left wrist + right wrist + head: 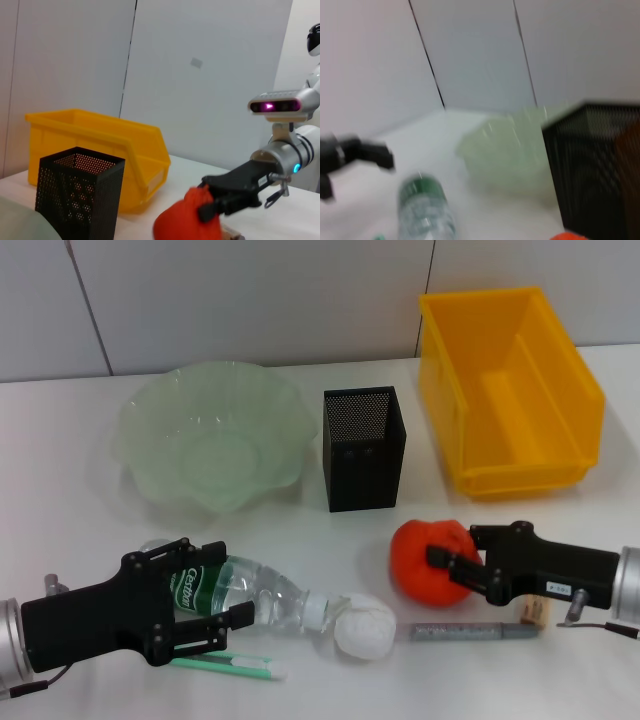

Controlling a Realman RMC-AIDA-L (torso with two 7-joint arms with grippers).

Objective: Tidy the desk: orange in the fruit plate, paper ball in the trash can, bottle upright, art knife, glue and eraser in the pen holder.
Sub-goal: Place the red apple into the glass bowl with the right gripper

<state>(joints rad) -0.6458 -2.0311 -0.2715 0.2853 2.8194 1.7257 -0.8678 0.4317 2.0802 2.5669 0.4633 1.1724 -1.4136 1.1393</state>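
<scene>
On the white desk [60, 490] before me: one pale green fruit plate [210, 445], a scalloped glass bowl at the rear on my left; one black mesh pen holder [362, 448] just beside it, standing upright; one yellow bin [510, 390] at the rear on my right, serving as the trash can. Nearer to me: one clear bottle [250, 595] with a green label, lying on its side, its cap touching or just short of one white paper ball [365, 630]; one green-and-white stick [225, 665], perhaps the art knife or the glue, lying flat next to the bottle on the side nearest me; one grey pen-shaped item [475, 631] lying flat just beyond the paper ball toward my right; one small tan block [532, 613], likely the eraser, half hidden by my right arm. One orange [432, 562] sits on the desk between the pen holder and my right gripper [452, 567]. That gripper reaches in from my right and its fingers are clenched on the orange, one fingertip pressing its near face; the left wrist view shows the same grasp, black fingers [220, 200] wrapped on the fruit. My left gripper [205, 592] lies level with the desk at the label end of the bottle, its fingers spread and released, one on each side of the bottle without clamping it. In the right wrist view the bottle [426, 210], fruit plate [512, 155] and pen holder [592, 167] appear blurred.
</scene>
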